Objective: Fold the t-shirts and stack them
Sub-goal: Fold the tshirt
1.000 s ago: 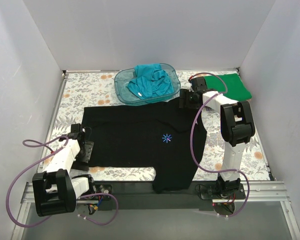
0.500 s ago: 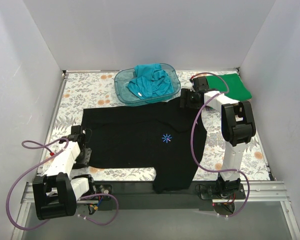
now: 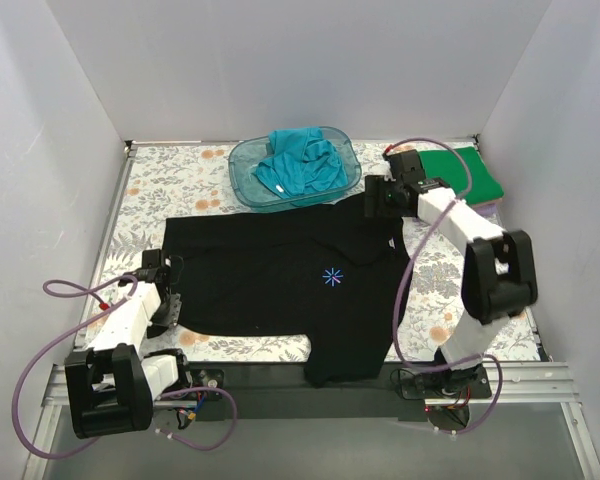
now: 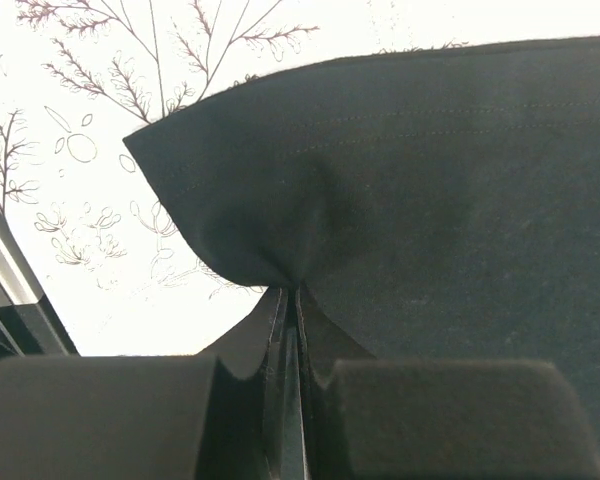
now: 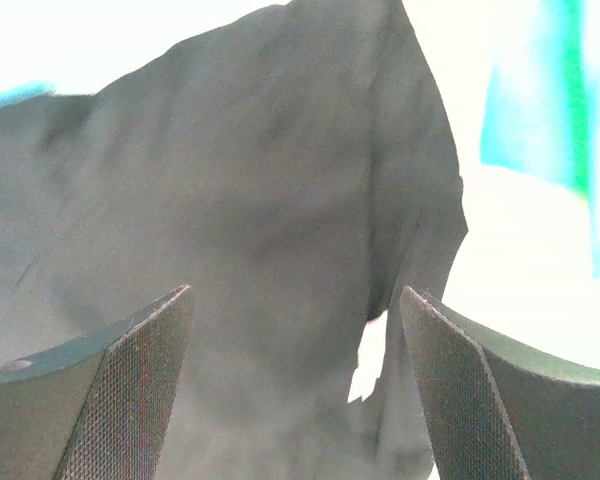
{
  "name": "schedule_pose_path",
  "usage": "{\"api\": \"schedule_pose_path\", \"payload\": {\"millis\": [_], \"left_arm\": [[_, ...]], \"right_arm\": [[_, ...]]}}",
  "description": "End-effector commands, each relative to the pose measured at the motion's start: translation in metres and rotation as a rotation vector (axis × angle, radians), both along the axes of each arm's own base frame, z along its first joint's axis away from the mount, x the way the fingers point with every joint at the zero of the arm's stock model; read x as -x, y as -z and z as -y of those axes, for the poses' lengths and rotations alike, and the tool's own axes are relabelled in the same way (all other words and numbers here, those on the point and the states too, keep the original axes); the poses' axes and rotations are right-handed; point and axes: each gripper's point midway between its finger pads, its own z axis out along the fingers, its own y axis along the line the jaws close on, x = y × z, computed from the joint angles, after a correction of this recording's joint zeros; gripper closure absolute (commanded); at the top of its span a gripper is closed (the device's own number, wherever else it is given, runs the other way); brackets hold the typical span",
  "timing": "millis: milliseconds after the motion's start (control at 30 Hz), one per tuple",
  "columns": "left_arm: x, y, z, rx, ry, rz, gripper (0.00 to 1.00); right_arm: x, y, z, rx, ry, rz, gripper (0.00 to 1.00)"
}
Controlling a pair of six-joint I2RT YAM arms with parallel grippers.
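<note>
The black t-shirt [image 3: 280, 270] lies spread flat on the table, its blue-white starburst mark [image 3: 332, 276] facing up. My left gripper [image 3: 168, 300] is shut on its near-left edge. In the left wrist view the cloth [image 4: 430, 180] puckers into the closed jaws of that gripper [image 4: 292, 300]. My right gripper [image 3: 372, 197] stands open over the shirt's far-right corner, and black cloth [image 5: 260, 180] lies on the table below its raised fingers [image 5: 295, 300]. The teal t-shirt [image 3: 298, 162] sits bunched in the tub. The green t-shirt [image 3: 470, 168] lies folded at the far right.
The translucent blue tub [image 3: 236, 178] stands at the back centre, touching the black shirt's far edge. A floral tablecloth [image 3: 170, 180] covers the table. White walls close in the left, back and right sides. The shirt's near part hangs over the front edge.
My left gripper has closed on the black shirt's edge. The right arm's elbow has swung out to the right, and its open gripper has shifted slightly right at the shirt's far corner.
</note>
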Motion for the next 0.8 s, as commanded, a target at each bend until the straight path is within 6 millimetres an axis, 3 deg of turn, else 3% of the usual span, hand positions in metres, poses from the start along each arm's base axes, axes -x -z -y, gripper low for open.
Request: {"api": "schedule_pose_path", "payload": {"millis": [0,33,67,100,133,167,233,267,400,467,567,767], "left_arm": [[-0.011,0.012,-0.009,-0.035,-0.127,0.083,1.0],[-0.011,0.01,-0.009,-0.039,-0.126,0.086,1.0],[-0.014,0.007,-0.01,-0.041,-0.122,0.095,1.0],[-0.015,0.006,-0.008,-0.034,-0.111,0.1,1.0],[-0.017,0.006,-0.007,-0.026,-0.103,0.106,1.0],[-0.018,0.006,-0.007,-0.024,-0.096,0.112,1.0],[-0.019,0.006,-0.005,-0.015,-0.076,0.118,1.0],[-0.019,0.006,-0.005,-0.017,-0.07,0.118,1.0],[-0.019,0.007,-0.003,-0.007,-0.057,0.118,1.0],[-0.017,0.008,-0.002,-0.003,-0.057,0.118,1.0],[-0.016,0.01,-0.001,0.004,-0.055,0.123,1.0],[-0.015,0.008,-0.001,-0.002,-0.052,0.125,1.0]], "right_arm": [[0.056,-0.047,-0.015,0.1,-0.045,0.069,0.1],[0.088,-0.046,-0.012,0.103,-0.033,0.044,0.1],[0.115,-0.044,-0.03,0.11,-0.084,0.03,0.1],[0.134,-0.04,-0.029,0.14,-0.083,0.022,0.1],[0.165,-0.033,-0.026,0.155,-0.097,0.002,0.1],[0.202,-0.024,-0.04,0.165,-0.159,-0.044,0.11],[0.242,-0.024,-0.045,0.154,-0.203,-0.053,0.11],[0.278,-0.009,-0.05,0.185,-0.307,-0.094,0.12],[0.361,-0.004,-0.071,0.136,-0.553,-0.175,0.13],[0.391,0.003,-0.075,0.163,-0.68,-0.186,0.13],[0.411,0.024,-0.07,0.257,-0.754,-0.229,0.14],[0.407,0.045,-0.077,0.328,-0.777,-0.201,0.17]]}}
